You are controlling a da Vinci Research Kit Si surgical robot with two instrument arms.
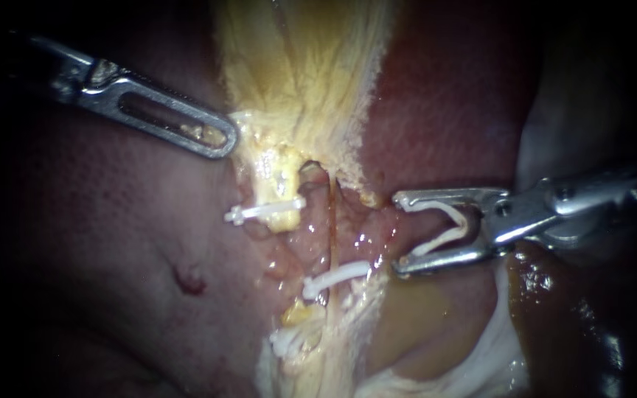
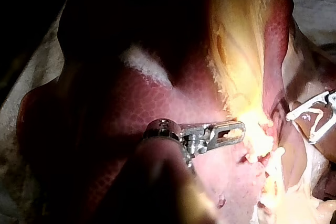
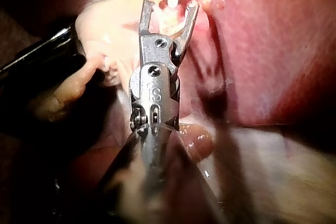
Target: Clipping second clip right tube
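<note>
I am on the approach for the second clip: nothing is placed yet. My right instrument [image 1: 398,233] has its hand spread wide, with the fresh clip [image 1: 440,240] seated between the two halves and touching both, legs open. The right tube [image 1: 331,221] lies ahead of the hand's tips, near but apart from them, and not yet between the clip's legs. A set clip [image 1: 337,274] already crosses that tube, ahead of the hand's lower tip. As I judge it, the next move is to advance until the tube sits deep between the legs, clear of the set clip, then squeeze. My left instrument [image 1: 221,140], hand together, rests against the gallbladder [image 1: 304,66] beyond the tube.
</note>
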